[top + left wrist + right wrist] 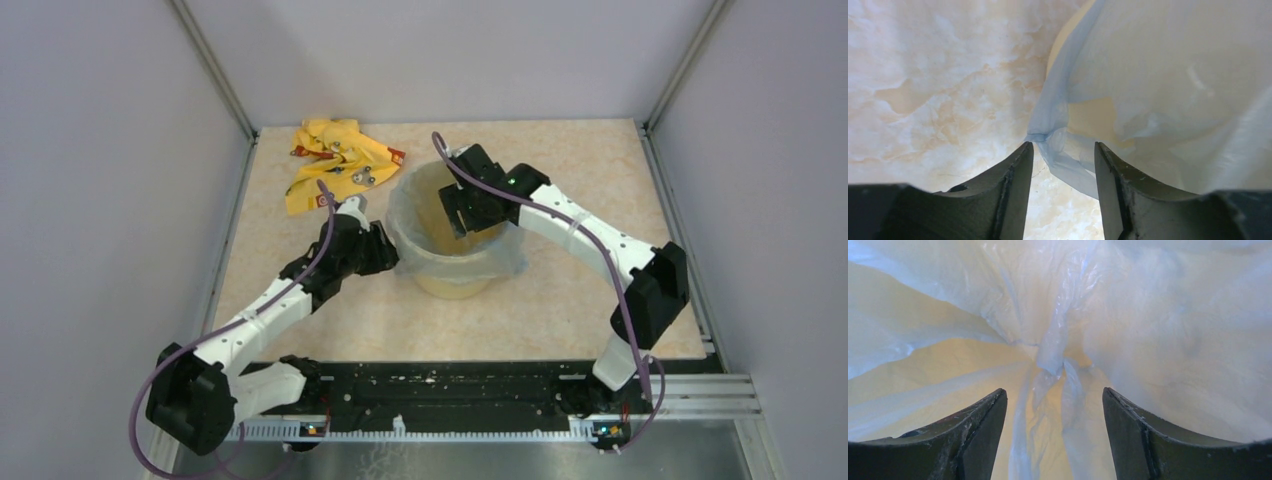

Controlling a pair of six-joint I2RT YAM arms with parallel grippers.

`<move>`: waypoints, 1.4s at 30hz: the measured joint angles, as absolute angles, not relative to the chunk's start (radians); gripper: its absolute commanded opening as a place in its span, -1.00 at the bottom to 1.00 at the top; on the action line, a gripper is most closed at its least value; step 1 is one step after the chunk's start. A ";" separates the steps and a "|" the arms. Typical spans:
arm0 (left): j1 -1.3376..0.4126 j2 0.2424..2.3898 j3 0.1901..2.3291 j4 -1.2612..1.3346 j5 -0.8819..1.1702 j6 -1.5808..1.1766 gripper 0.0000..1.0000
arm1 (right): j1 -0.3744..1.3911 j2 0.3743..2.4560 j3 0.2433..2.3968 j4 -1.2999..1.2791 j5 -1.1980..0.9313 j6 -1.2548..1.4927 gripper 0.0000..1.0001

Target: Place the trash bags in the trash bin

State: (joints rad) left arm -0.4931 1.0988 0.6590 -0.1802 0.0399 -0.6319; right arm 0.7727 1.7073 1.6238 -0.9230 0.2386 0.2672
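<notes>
On the marbled beige table (560, 310), the trash bag (503, 262) lines the trash bin (455, 285), its hem over the bin's rim. My left gripper (1063, 147), outside the bin's left wall, stands part open around loose hem, and my right gripper (1054, 392), inside the bin, gapes empty. Film snagging on either could drag the liner off.

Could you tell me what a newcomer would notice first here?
The yellow bin in the centre, a thin bluish bag draped over its rim. The right hand hangs open in its mouth; the left hand is open at the bag's left edge. A yellow cloth lies far left.
</notes>
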 measured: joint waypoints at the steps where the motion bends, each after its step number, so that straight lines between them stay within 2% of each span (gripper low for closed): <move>1: -0.493 1.093 0.672 -0.197 0.026 -0.628 0.16 | 0.772 1.698 1.625 -0.921 0.239 0.269 0.46; 11: -0.493 1.010 0.821 -0.349 -0.147 -0.547 0.60 | 0.773 1.529 1.645 -0.869 0.217 0.271 0.70; 19: -0.493 0.989 1.001 -0.430 -0.155 -0.436 0.96 | 0.775 1.430 1.644 -0.791 0.187 0.270 0.80; 22: -0.493 0.976 1.047 -0.443 -0.118 -0.390 0.97 | 0.776 1.383 1.629 -0.759 0.189 0.271 0.97; 33: -0.493 0.957 1.166 -0.483 0.064 -0.286 0.97 | 0.776 1.027 1.395 -0.555 0.193 0.295 0.97; 42: -0.493 0.946 1.177 -0.495 0.142 -0.255 0.97 | 0.776 0.899 1.260 -0.466 0.228 0.344 0.97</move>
